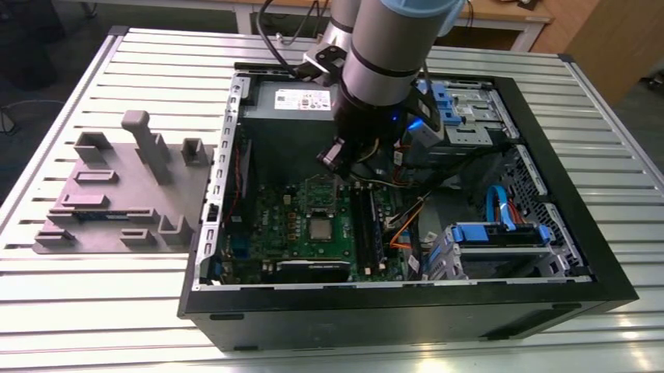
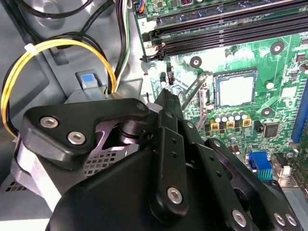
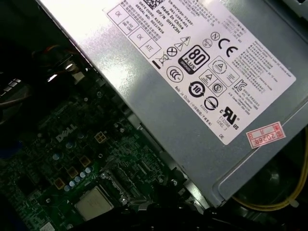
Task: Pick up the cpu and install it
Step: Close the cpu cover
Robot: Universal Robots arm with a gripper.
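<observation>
We see a silver-grey square metal cpu [image 2: 236, 89] on a green circuit board [image 1: 311, 225], a black jointed claw [image 2: 166, 103], yellow looped cables [image 2: 57, 45], and a grey metal box with a white label [image 3: 202, 82].

I see 1 white paper label [image 3: 202, 62] with black print and round certification signs on the big grey metal box [image 3: 159, 120]. There is 1 small pink sticker [image 3: 265, 135] with red digits beside it. Pale lettering [image 3: 65, 133] stands on the green circuit board [image 3: 43, 178].
</observation>
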